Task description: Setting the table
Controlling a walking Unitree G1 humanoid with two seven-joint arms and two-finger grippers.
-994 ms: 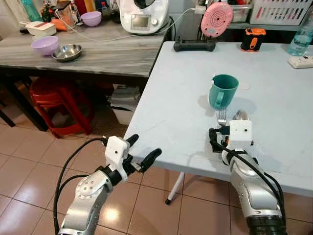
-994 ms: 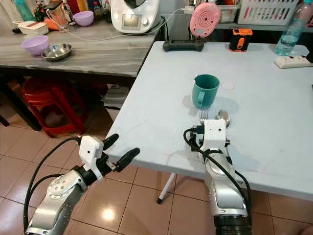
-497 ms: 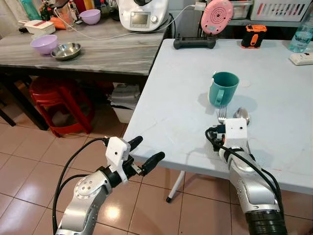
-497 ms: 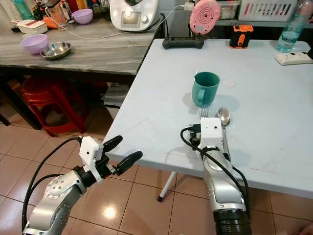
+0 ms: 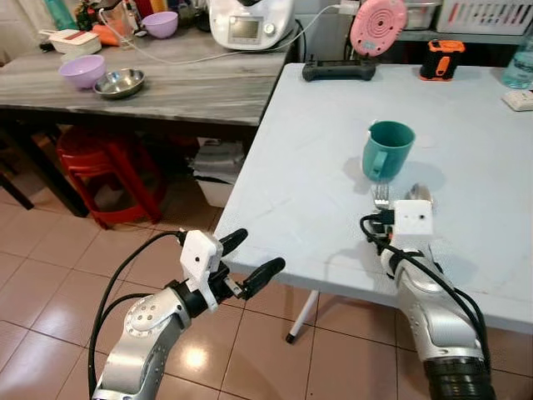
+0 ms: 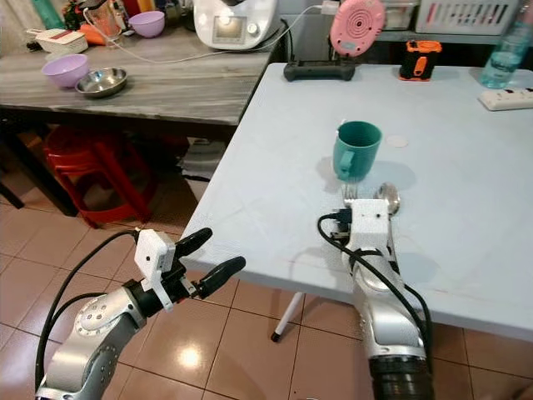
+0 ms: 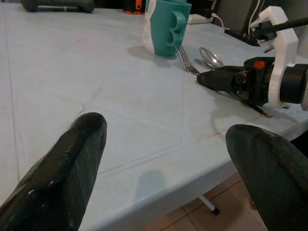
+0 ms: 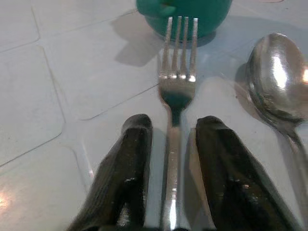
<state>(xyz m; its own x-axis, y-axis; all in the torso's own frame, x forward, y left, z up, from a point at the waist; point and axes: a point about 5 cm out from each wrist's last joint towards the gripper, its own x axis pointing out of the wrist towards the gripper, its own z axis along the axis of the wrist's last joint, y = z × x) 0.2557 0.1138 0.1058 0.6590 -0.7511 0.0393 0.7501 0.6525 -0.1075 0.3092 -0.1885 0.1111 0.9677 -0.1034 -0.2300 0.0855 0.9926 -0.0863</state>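
Resting low on table (image 5: 316, 150), right tool (image 8: 171, 159) straddles fork (image 8: 177, 82) handle, unclenched; left tool (image 5: 250, 260) spread, off table edge.

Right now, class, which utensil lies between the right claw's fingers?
The fork: its handle runs between the right claw; the spoon lies beside, outside.

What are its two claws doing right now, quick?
Left gripper: open, holding nothing, hovering off the table's edge.
Right gripper: on the table, fingers either side of the fork handle, a small gap showing; not clamped.
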